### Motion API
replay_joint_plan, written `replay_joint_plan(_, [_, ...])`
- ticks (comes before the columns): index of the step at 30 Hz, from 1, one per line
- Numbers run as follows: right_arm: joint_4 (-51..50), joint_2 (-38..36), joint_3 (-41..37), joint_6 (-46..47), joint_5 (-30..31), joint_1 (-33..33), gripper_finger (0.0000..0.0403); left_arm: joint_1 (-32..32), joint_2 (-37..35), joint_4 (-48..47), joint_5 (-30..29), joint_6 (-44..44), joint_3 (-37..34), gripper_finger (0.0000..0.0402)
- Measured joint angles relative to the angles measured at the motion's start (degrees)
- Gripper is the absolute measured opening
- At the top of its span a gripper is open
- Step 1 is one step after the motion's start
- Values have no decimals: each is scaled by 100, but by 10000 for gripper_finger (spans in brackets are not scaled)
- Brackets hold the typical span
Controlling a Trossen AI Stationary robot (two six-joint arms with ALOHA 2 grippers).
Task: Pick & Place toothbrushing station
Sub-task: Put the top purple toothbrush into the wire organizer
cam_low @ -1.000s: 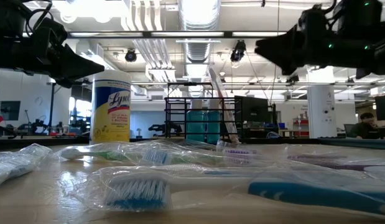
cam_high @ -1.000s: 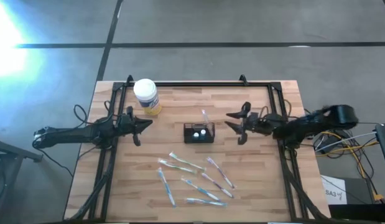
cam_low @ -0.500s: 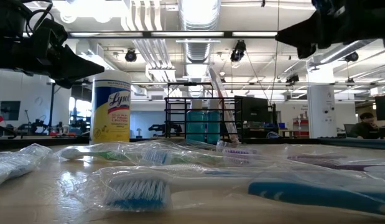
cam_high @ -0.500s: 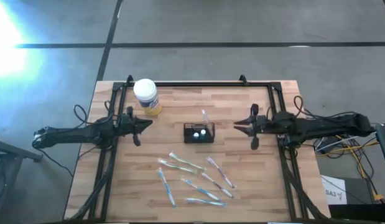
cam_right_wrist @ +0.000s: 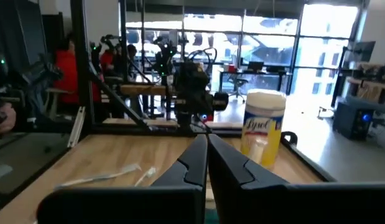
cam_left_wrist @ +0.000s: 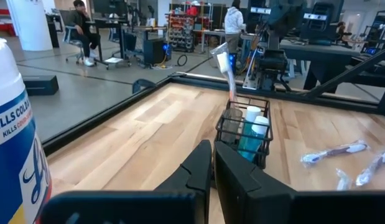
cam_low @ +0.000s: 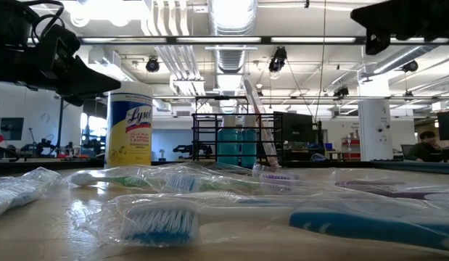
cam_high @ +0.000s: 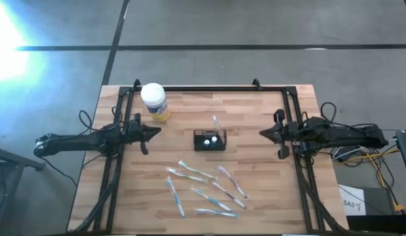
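Note:
The toothbrushing station (cam_high: pixel 210 139), a small black wire holder, stands on its base at the middle of the table. It also shows in the left wrist view (cam_left_wrist: pixel 245 132) and the low view (cam_low: pixel 235 138). Two blue bottles and one wrapped toothbrush (cam_left_wrist: pixel 224 62) stick up out of it. My left gripper (cam_high: pixel 152 131) hovers to its left, shut and empty. My right gripper (cam_high: pixel 263 134) hovers near the table's right edge, shut and empty, pointing at the station. Both fingertip pairs show closed in the wrist views (cam_left_wrist: pixel 212 163) (cam_right_wrist: pixel 206 155).
A yellow jar with a white lid (cam_high: pixel 155 101) stands at the far left, close to my left gripper. Several wrapped toothbrushes (cam_high: pixel 203 190) lie on the near half of the table. A black rail frame (cam_high: pixel 209 88) runs along the table's far and side edges.
My right gripper has drawn back from beside the station toward the table's right edge and has risen, as the low view shows. The station and the toothbrushes have stayed in place.

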Motion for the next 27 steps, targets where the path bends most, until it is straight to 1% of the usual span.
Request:
replay_joint_plan(4, [-98,-383,-344,141,0,0,8,0,0,4,0,17,0,23])
replay_joint_plan(7, [-97,-535,-521,160,2,-2,8,0,2,6,-2,91,0,23])
replay_joint_plan(12, [-153,-535,-792,169,2,-2,8,0,2,7,-2,115,0,23])
replay_joint_plan(16, [-105,-414,-842,324,4,-1,8,0,2,7,-4,81,0,23])
replay_joint_plan(21, [-92,-51,-559,630,6,0,8,0,2,7,-4,76,0,23])
replay_joint_plan(23, [-270,162,-350,673,7,0,8,0,2,9,-4,34,0,23])
replay_joint_plan(27, [-950,687,185,938,9,0,8,0,2,7,-4,1,0,23])
